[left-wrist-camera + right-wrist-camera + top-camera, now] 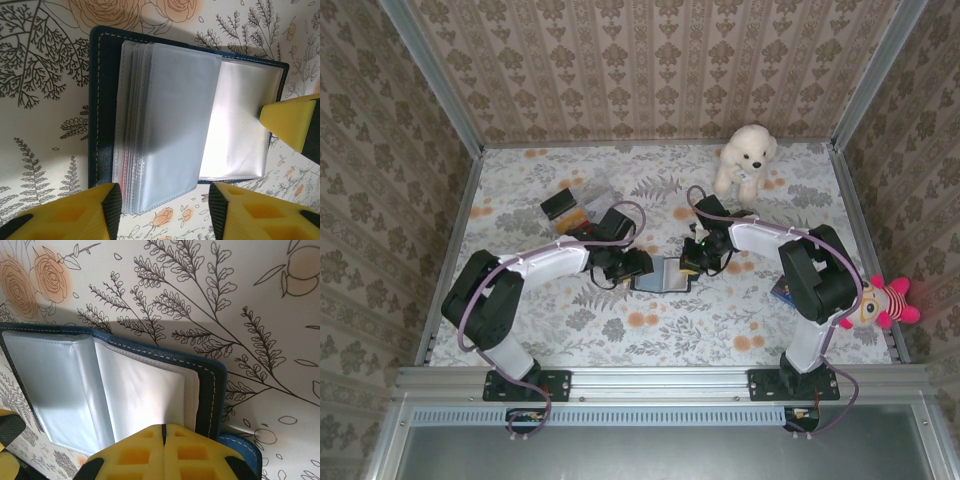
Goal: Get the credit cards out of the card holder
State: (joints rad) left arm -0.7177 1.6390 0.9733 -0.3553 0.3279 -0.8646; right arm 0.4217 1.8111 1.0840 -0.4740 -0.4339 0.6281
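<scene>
Left wrist: left fingers [65, 215] parted over open card holder [102, 100]; right fingers [135, 455] closed at its edge.

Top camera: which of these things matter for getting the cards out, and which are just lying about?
For the job:
- card holder, lying open mid-table
- black card, out on the table to the left
- yellow-orange card, beside the black one

Lying about:
- clear box
- white teddy bear
- striped doll
- blue packet
</scene>
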